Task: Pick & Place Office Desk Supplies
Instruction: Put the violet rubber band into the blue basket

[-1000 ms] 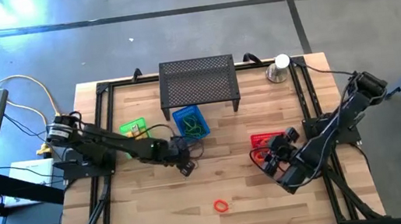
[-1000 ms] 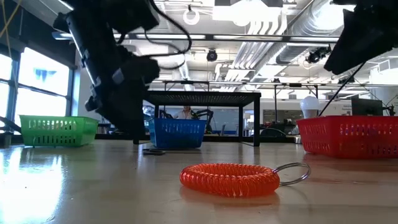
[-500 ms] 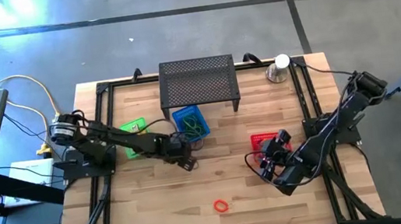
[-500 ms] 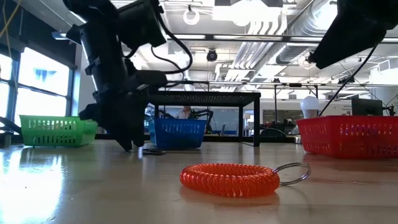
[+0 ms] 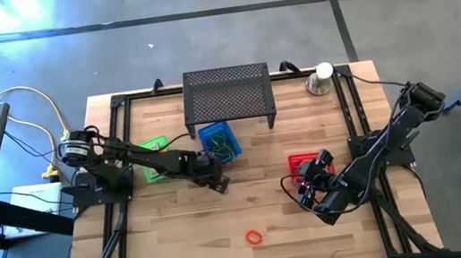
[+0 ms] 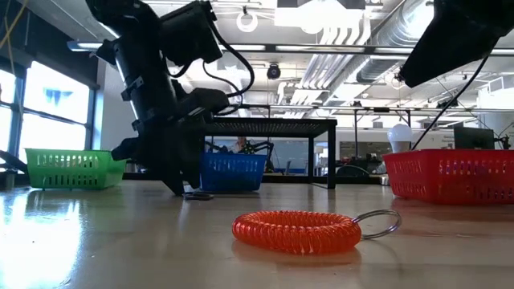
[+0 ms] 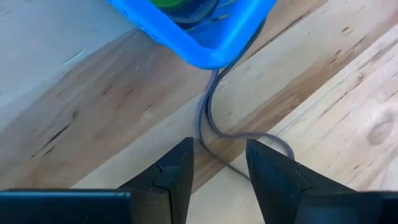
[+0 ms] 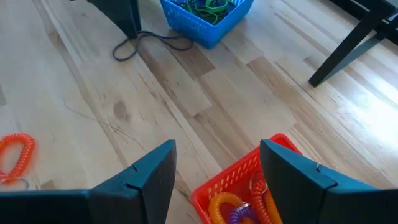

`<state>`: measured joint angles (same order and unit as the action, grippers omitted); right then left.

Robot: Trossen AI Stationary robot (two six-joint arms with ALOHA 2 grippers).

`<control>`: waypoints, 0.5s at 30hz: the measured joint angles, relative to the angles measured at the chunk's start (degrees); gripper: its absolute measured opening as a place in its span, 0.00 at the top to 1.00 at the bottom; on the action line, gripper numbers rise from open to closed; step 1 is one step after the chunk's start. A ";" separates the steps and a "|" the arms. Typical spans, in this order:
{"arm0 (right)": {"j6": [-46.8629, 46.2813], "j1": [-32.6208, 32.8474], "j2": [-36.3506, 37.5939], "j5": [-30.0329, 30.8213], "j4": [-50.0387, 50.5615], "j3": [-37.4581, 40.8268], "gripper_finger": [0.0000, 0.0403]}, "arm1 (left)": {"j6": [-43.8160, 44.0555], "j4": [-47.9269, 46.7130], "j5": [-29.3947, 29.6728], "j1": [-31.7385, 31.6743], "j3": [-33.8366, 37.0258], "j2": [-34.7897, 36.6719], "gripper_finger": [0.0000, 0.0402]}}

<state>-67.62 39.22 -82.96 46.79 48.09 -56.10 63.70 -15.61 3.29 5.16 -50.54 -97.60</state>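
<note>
A dark grey cord loop [image 7: 210, 122] lies on the wood beside the blue basket [image 5: 219, 141], which holds green and other loops. My left gripper [image 7: 217, 146] is open and points steeply down, its fingertips low over the table on either side of the cord. I cannot see it touching the cord. An orange coil with a key ring [image 6: 297, 231] lies near the table's front. My right gripper [image 8: 214, 155] is open above the near edge of the red basket [image 8: 239, 186], which holds orange and purple coils.
A green basket [image 5: 153, 147] sits left of the blue one. The black perforated stand [image 5: 228, 98] is at the far edge, with a silver cup and white ball [image 5: 321, 78] to its right. Bare wood lies between the baskets and around the orange coil [image 5: 254, 236].
My left gripper has gone down and toward the table's right, closer to the blue basket, rolling about its own axis as it came over the cord. My right gripper has turned a little and shifted slightly toward the table's left above the red basket.
</note>
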 joint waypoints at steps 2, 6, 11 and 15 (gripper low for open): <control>0.01 0.00 0.00 -0.02 -0.38 0.00 0.45 | -0.42 -0.09 -1.81 -0.63 -0.02 -0.82 0.65; 0.01 0.00 0.00 -0.12 -0.38 0.00 0.45 | 0.22 -0.72 -3.58 -1.38 -0.07 -2.19 0.70; 0.22 0.00 -0.02 -0.24 -0.39 0.00 0.45 | -0.05 -1.12 -4.06 -1.79 -0.01 -2.96 0.79; 0.40 0.00 -0.02 -0.24 -0.47 0.00 0.45 | -0.62 -1.10 -4.07 -1.77 0.08 -3.02 0.86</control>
<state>-67.22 39.22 -82.98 46.54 47.62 -56.10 63.08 -16.72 -0.78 3.40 -50.46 -100.62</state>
